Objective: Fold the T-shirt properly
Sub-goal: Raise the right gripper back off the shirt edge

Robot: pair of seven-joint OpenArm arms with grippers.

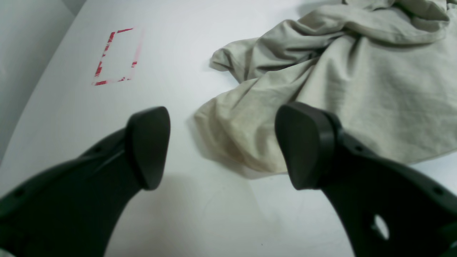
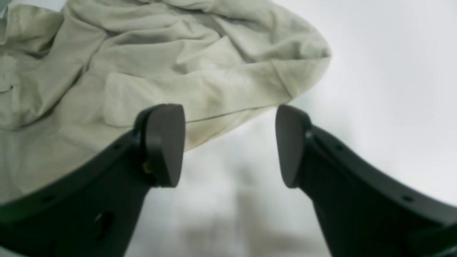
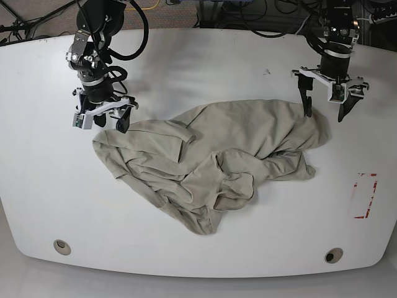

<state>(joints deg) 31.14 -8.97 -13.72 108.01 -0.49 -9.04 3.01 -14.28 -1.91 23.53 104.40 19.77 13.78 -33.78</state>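
White table — crumpled T-shirt and red marking lie on it.

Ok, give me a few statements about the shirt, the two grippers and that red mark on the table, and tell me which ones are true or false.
1. The T-shirt lies crumpled on the table. True.
2. The left gripper is shut on a sleeve. False: it is open and holds nothing, with the shirt's edge below it.
3. The right gripper is open. True.
4. The red rectangle mark is covered by the shirt. False: it lies bare, apart from the cloth.
5. The shirt is already folded into a neat rectangle. False: it is bunched and creased, with no tidy fold.
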